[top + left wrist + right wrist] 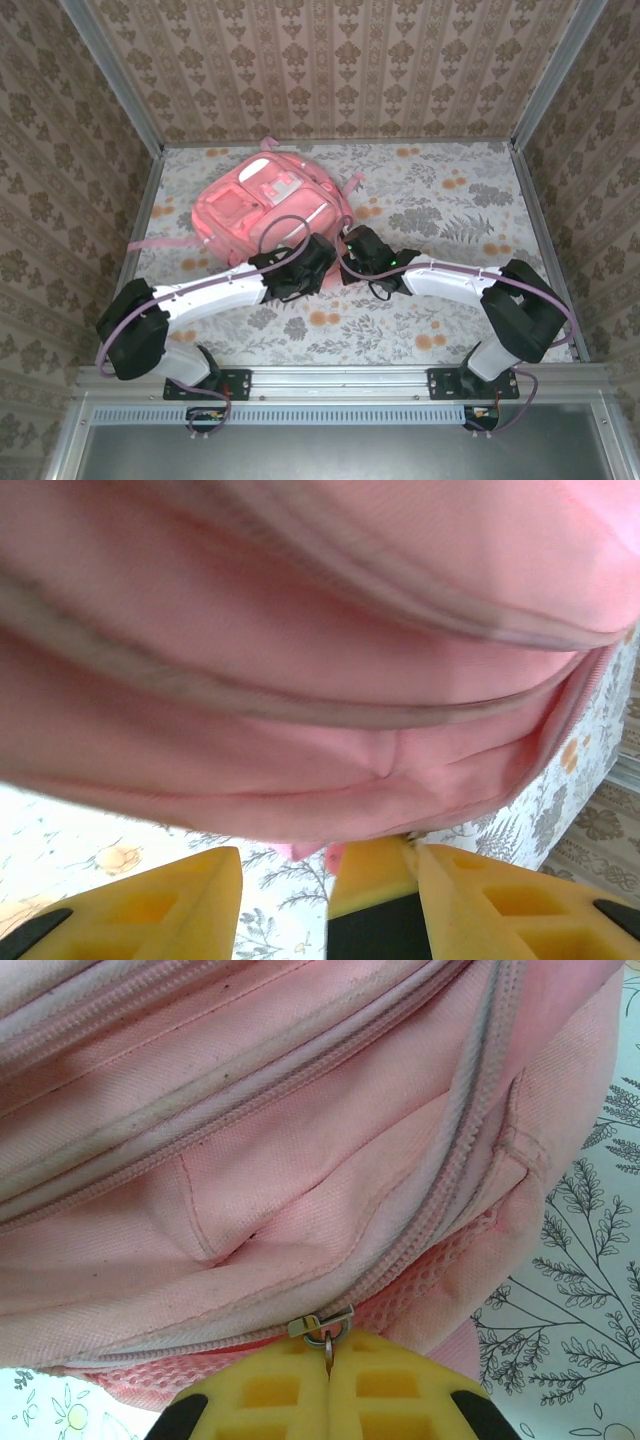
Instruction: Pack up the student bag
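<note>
The student bag (262,205), a big pink backpack with white trim patches, lies at the back left of the table. Both grippers meet at its near right edge. My right gripper (328,1352) is shut on the zip pull of the bag, with the metal zip slider (320,1322) just beyond its yellow fingertips, on a zip line above pink mesh. My left gripper (285,865) stands open right below the bag's pink fabric (330,680). A small pink tab (300,852) hangs at the gap, and nothing is clamped between the jaws. From above, the left gripper (315,255) and the right gripper (355,245) sit close together.
A floral cloth (450,210) covers the table, with bare room right of the bag. A pink strap (160,243) trails off to the left. Wallpapered walls (340,60) and metal posts (110,75) close in the back and both sides.
</note>
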### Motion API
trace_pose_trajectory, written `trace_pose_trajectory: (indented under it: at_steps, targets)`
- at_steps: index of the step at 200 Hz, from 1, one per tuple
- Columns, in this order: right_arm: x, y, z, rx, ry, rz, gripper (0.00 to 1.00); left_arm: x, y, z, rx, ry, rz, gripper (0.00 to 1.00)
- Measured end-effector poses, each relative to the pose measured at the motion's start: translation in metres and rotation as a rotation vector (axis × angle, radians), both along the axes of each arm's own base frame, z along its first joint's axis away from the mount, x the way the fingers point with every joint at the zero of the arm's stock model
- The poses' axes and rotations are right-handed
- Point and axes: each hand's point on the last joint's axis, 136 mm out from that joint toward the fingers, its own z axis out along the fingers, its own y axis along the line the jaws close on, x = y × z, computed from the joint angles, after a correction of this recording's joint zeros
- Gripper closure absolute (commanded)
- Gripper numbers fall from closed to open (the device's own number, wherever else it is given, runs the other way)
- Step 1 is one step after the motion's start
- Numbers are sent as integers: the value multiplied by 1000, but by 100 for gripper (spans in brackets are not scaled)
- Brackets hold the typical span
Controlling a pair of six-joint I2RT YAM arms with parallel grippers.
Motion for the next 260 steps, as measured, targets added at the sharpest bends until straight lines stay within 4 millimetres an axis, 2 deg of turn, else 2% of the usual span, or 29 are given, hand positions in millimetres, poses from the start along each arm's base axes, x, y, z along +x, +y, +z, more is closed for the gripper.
trace_pose_trajectory:
  at_steps: [32,61,80,113,135,140,146,155,166,174,223,260]
  targets:
    - [1,1,1,10,-4,2,100,-14,4,2,-6,15,6,51]
    - [2,1,2,14,-4,3,100,-14,14,-3,-9,1,37,49]
    - [1,2,1,16,-3,4,100,-11,22,-12,9,5,58,48]
    - [0,3,0,23,0,9,100,4,29,-15,13,-14,111,41]
    - [0,4,1,32,0,13,100,10,31,-22,25,-9,133,42]
    - [0,4,1,33,1,13,100,11,31,-23,26,-6,133,43]
    - [0,4,1,36,1,13,100,11,31,-25,27,-5,135,49]
    - [0,4,1,36,1,13,100,12,29,-28,31,2,133,64]
    - [0,4,1,36,1,13,100,12,27,-33,26,13,136,88]
    - [0,4,1,37,1,13,100,12,26,-36,28,18,135,100]
    - [0,4,1,31,-1,19,100,10,32,-30,16,29,130,100]
    - [2,7,6,25,-19,51,100,-5,71,-17,29,20,133,100]
